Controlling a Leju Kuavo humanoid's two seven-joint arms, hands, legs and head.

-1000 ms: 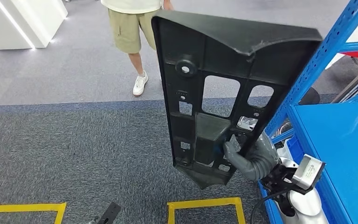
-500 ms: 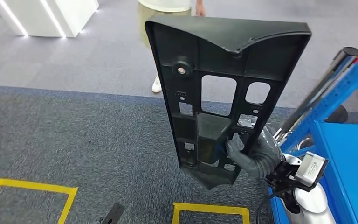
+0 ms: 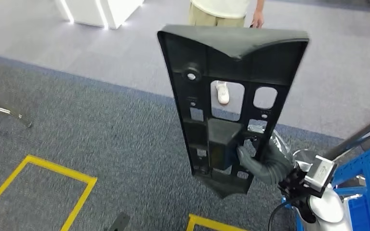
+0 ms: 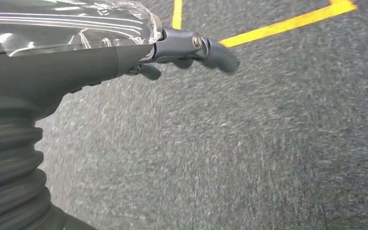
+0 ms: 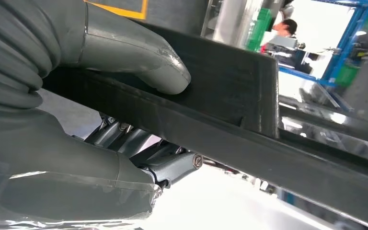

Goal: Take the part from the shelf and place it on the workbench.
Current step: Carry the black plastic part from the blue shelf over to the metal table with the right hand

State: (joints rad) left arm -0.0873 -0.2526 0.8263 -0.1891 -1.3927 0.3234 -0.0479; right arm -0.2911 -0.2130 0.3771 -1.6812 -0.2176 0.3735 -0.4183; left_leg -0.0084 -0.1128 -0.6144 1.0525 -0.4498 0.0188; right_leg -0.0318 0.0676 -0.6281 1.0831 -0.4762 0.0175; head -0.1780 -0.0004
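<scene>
Part (image 3: 231, 96): black ribbed panel with cut-outs, held upright over grey carpet (image 3: 101, 134) at centre of my head view. My right hand (image 3: 265, 161), at 5 o'clock of the panel, grips its lower edge, thumb pressed on one face and fingers (image 5: 172, 165) wrapped behind. My left hand (image 4: 124, 52) hangs above the carpet, fingers loosely curled, holding nothing. Person (image 3: 221, 12) stands at 12 o'clock.

The floor (image 3: 101, 139) is grey carpet, darker near the robot and paler beyond a thin blue line. Yellow tape (image 3: 53, 168) marks squares on the dark part. A person's white shoe (image 3: 222, 92) stands on the pale part.
</scene>
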